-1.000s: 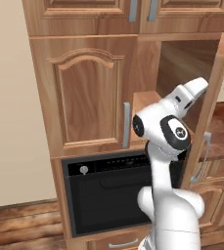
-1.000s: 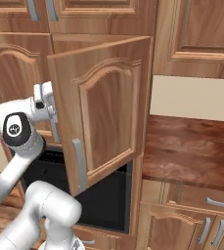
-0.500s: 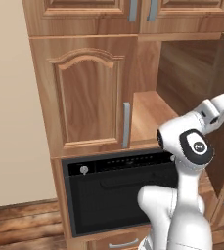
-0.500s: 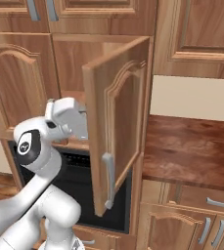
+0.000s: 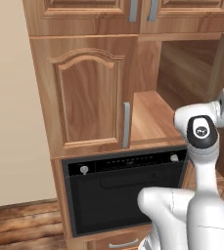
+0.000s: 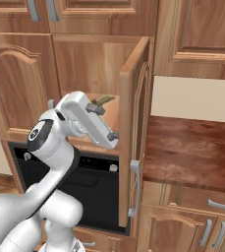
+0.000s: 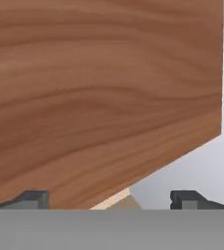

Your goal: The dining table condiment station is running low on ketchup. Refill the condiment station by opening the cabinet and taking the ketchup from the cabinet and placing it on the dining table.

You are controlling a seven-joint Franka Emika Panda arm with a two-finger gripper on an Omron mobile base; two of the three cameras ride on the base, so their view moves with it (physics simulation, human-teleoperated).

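The cabinet (image 5: 91, 95) has its left arched door shut. Its right door (image 6: 133, 133) stands wide open, edge-on in the right base view, with the grey bar handle (image 6: 135, 187) on its outer face. My gripper (image 6: 106, 120) is open in front of the shelf (image 5: 150, 117), its fingers pointing at the door's inner face and holding nothing. In the hand view the two fingertips (image 7: 35, 197) stand far apart, with the door's wood (image 7: 99, 93) close ahead. The ketchup is hidden. The dining table is out of view.
A black built-in oven (image 5: 128, 190) sits under the cabinet. A small olive shape (image 6: 104, 100) shows on the shelf just above my hand. A reddish-brown counter top (image 6: 192, 147) lies right of the open door, with upper cabinets (image 6: 202, 29) over it.
The right door has swung from partly open to wide open. My arm has moved right with it, and the fingers have spread a little.
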